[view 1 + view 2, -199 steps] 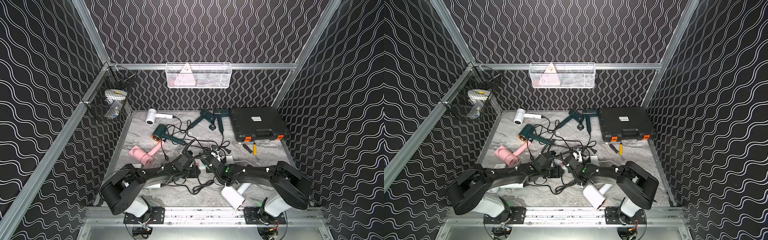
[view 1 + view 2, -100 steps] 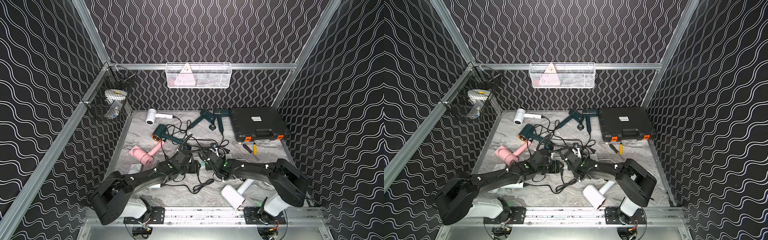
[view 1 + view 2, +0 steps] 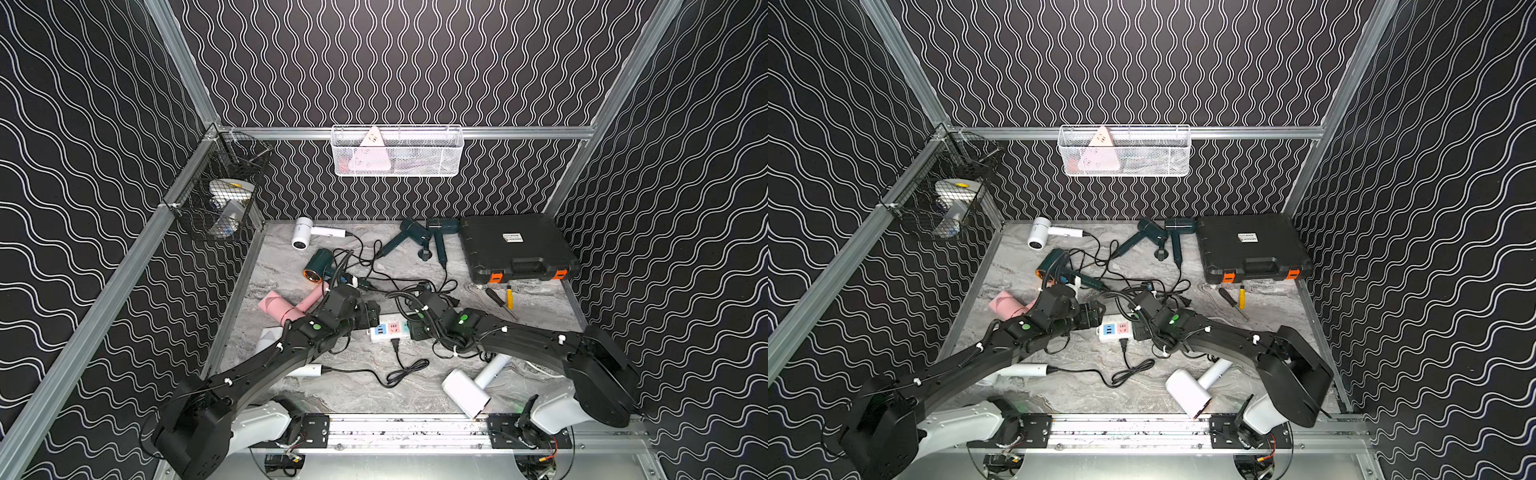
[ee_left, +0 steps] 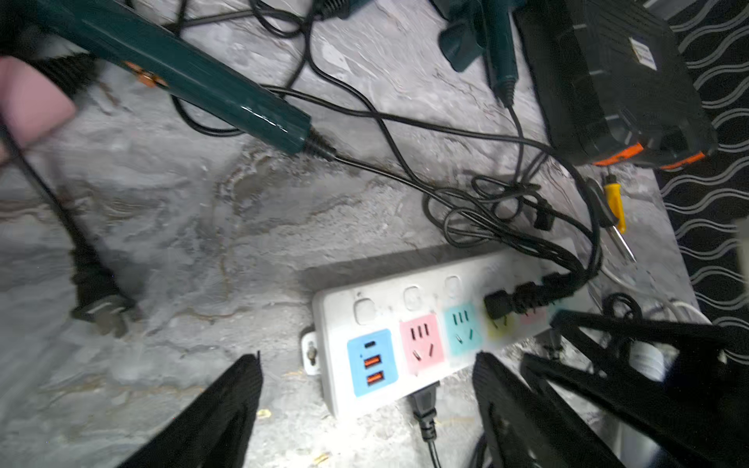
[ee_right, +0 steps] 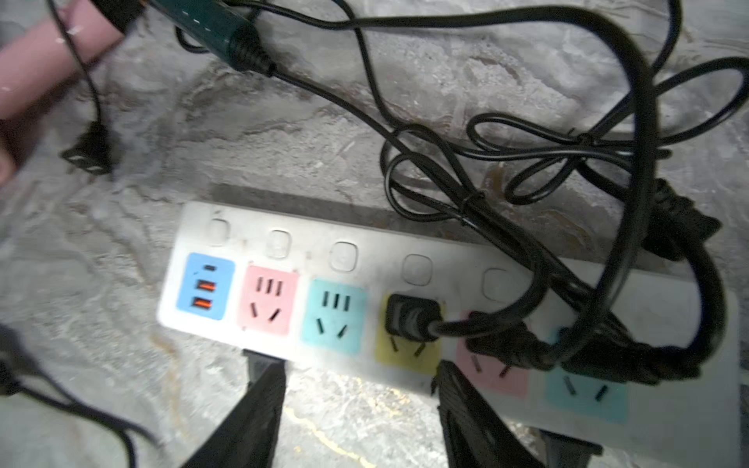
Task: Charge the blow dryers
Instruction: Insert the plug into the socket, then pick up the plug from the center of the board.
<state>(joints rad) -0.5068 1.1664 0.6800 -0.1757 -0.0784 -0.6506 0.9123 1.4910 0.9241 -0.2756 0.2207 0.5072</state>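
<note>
At the left of the grey marbled table (image 3: 282,270) we see the pink T-shaped blow dryer (image 3: 286,305) lying on its side just beside the left gripper (image 3: 368,313). A loose black plug (image 4: 101,308) lies flat on the marble near it. A white blow dryer with a round handle (image 3: 309,370) lies partly under the left arm, and a small white blow dryer (image 3: 307,235) rests well apart at the back wall. Just behind the left gripper lies the dark teal copper-ringed blow dryer (image 3: 318,270), glossy, with an orange switch on its handle. The left gripper's fingers (image 4: 243,385) stand wide apart and empty over the blue USB end of the white power strip with coloured sockets (image 3: 388,328). At the strip's middle the right gripper (image 5: 360,366) is also parted, less widely, and holds nothing. It sits at the strip's edge by the yellow socket, which holds a black plug (image 5: 411,320); two more black plugs lie over the pink and turquoise sockets beyond. Further right, two plain dark teal blow dryers (image 3: 419,239) lie together at the back, and a large white boxy blow dryer (image 3: 469,388) lies near the right arm. We cannot read the white label on the black plastic case with orange latches (image 3: 515,245).
</note>
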